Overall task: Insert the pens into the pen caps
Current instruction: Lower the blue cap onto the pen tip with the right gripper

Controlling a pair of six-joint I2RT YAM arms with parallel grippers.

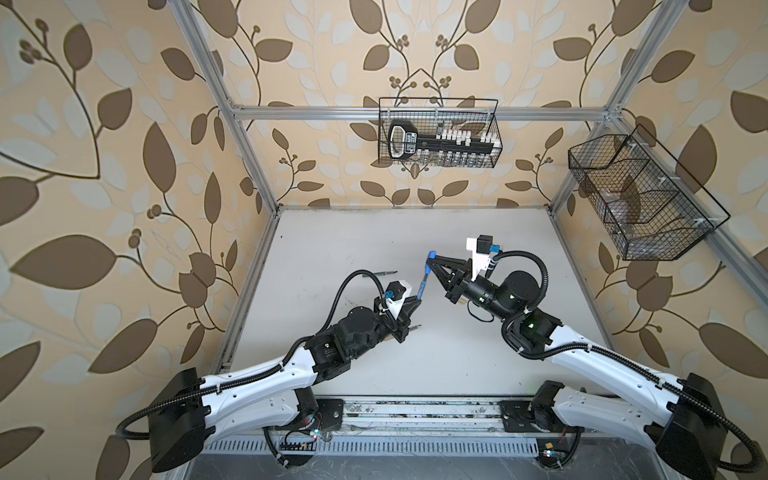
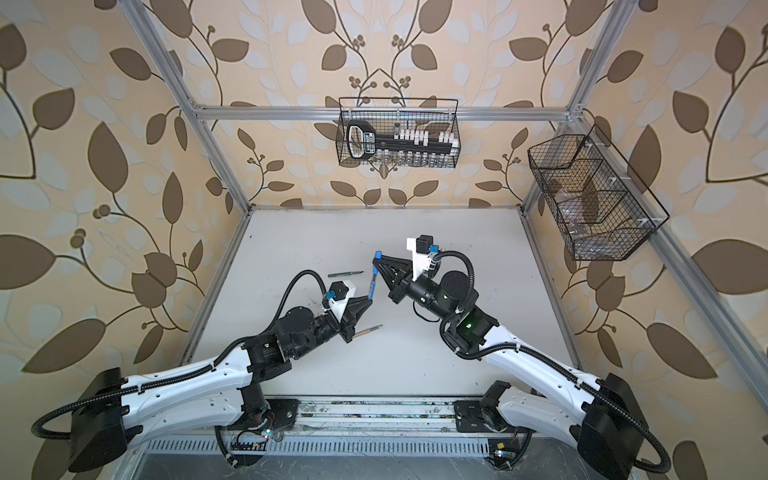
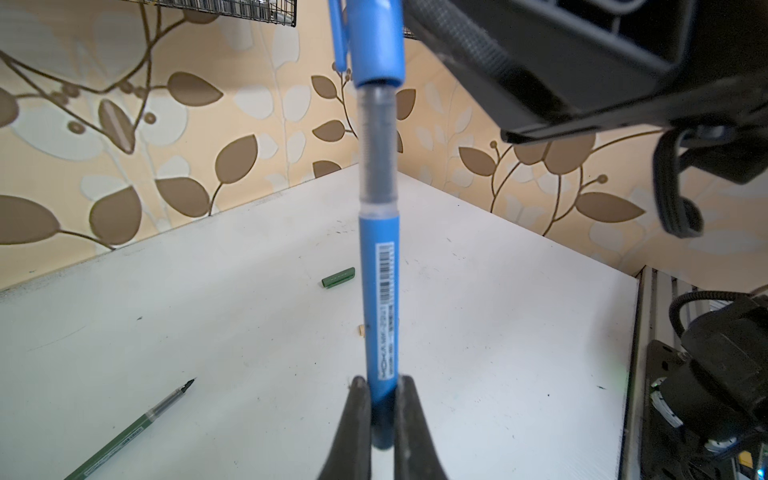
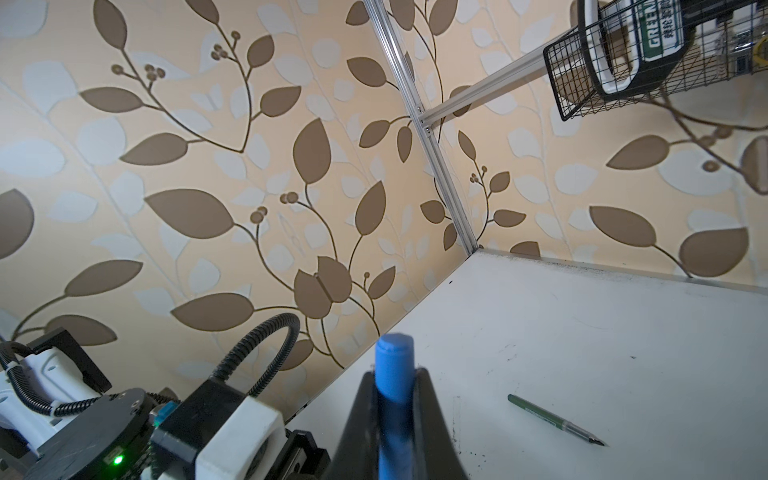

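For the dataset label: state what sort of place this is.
Probably a robot test cell: an aluminium frame boxes in a white table, wallpaper panels form the walls, and two robot arms are mounted at its front.

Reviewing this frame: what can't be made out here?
- the blue pen tip: left wrist view, hidden inside the blue cap; seating depth unclear.
- the tan pen: both top views, rear end under the left gripper.
- a small tan piece: left wrist view, mostly behind the blue pen; unidentifiable.
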